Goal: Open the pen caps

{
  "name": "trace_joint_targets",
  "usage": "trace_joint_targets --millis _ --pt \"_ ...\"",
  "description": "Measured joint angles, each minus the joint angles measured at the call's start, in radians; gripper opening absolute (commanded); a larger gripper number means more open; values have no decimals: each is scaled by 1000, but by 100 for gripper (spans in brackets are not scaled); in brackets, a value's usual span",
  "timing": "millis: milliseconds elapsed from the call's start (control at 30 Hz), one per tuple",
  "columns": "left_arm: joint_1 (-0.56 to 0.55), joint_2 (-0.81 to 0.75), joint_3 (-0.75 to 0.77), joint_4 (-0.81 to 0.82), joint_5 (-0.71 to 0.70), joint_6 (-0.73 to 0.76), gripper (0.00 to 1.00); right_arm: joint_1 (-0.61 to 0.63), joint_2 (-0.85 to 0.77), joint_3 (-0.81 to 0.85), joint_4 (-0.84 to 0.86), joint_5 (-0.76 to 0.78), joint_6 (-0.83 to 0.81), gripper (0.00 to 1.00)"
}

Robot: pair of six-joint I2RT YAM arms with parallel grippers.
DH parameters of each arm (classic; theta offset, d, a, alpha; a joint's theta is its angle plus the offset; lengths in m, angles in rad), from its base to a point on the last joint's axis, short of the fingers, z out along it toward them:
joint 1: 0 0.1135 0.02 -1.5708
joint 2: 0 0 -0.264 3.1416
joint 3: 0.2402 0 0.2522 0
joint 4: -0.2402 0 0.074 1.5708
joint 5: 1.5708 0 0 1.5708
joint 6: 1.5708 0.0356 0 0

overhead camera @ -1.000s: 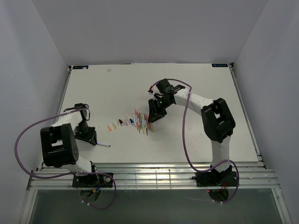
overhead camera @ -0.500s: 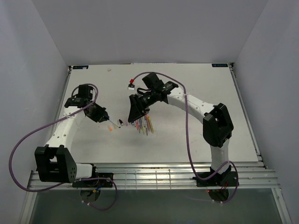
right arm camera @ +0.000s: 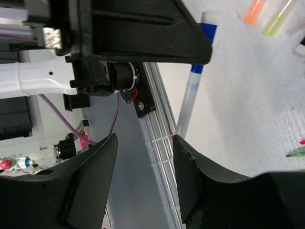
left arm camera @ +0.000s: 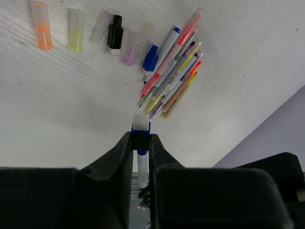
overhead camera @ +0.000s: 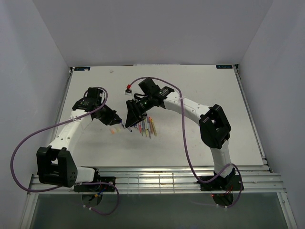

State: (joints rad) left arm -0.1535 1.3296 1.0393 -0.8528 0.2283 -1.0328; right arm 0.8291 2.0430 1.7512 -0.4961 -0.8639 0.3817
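Both arms have swung in to meet over the table (overhead camera: 200, 81): the left arm (overhead camera: 71, 129) up from the near edge, the right arm (overhead camera: 190, 107) across the loose pens (left arm camera: 174, 67). The right gripper (right arm camera: 143, 179) has spread its jaws, ready, I'd say, to pull. The left gripper (left arm camera: 140, 139) is clamped on a blue-and-white pen (right arm camera: 191, 93), held just beside the pile. Its long axis runs straight out of that grip, short end towards the pile. The pale tip may be the cap (left arm camera: 140, 121); I can't be sure.
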Motion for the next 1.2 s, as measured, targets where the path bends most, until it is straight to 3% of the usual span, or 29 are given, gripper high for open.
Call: trace_joint_targets --millis 367,500,600,733,900,1067,1200 --pt "0 -21 -17 2 36 -16 0 5 63 -20 8 54 5 49" --pt "0 -21 -16 2 44 -24 0 17 92 -20 22 55 24 32" --pt "0 -19 -16 6 42 -25 0 26 98 -20 44 45 52 8" --pt "2 -5 -14 11 39 -27 0 30 98 -19 42 64 53 8" --pt "51 117 57 -35 96 -13 0 82 42 -20 -29 349 -41 8" --pt "134 282 243 -211 228 39 0 161 -72 -94 51 693 -106 8" --pt "135 295 328 -245 256 79 0 143 -126 -114 94 737 -126 8"
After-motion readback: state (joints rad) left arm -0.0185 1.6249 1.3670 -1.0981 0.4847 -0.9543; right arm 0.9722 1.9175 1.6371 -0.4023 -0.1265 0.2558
